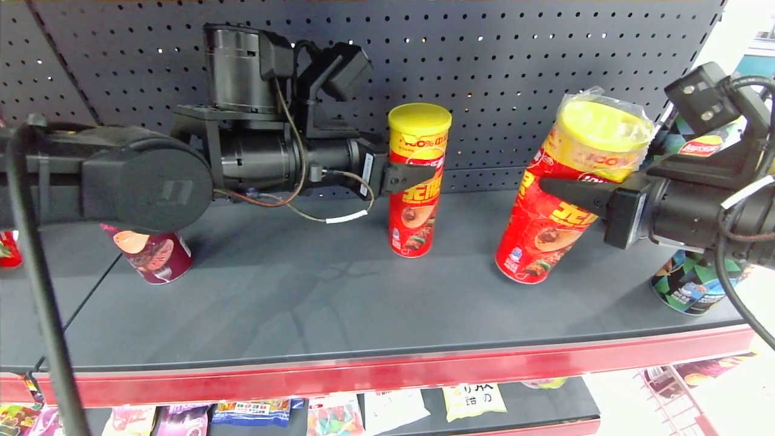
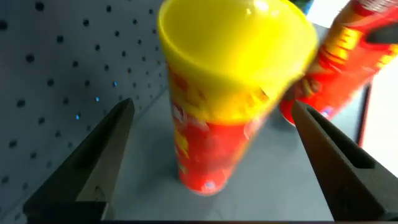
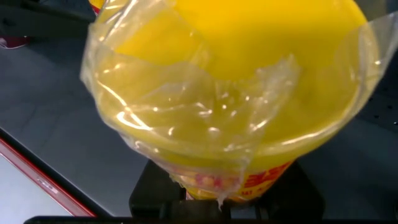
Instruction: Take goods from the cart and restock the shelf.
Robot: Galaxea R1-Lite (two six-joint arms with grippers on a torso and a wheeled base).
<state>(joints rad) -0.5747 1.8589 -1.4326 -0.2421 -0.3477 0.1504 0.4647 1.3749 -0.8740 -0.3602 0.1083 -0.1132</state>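
**Two cans at the shelf: one let go, one in the grip**

The left claw [image 2: 212, 107] is released. Its fingers [image 2: 102, 155] stand wide on either side of the left can [image 1: 415, 224], with a gap showing on both sides in the wrist view. That can stands upright on the shelf [image 1: 303, 303], toward the back, near the pegboard [image 1: 514, 60].

The right claw [image 1: 563, 184] is clenched on the right can [image 1: 545, 230], gripping it just under its yellow lid, which has loose clear wrap over it. This can leans, top toward the robot's right, with its base low at the shelf. Whether the base touches cannot be told.

The step in hand looks like placing. The left can seems set down, but the left arm's next move should be to close both fingers on the can. The right can needs to be tipped upright and set flat before the grip opens, otherwise it may topple.

Both arms reach in level from the sides, forearms about horizontal, wrists pointing inward at each other. A maroon can [image 1: 154, 254] stands behind the left arm, and a green can [image 1: 690, 284] behind the right.
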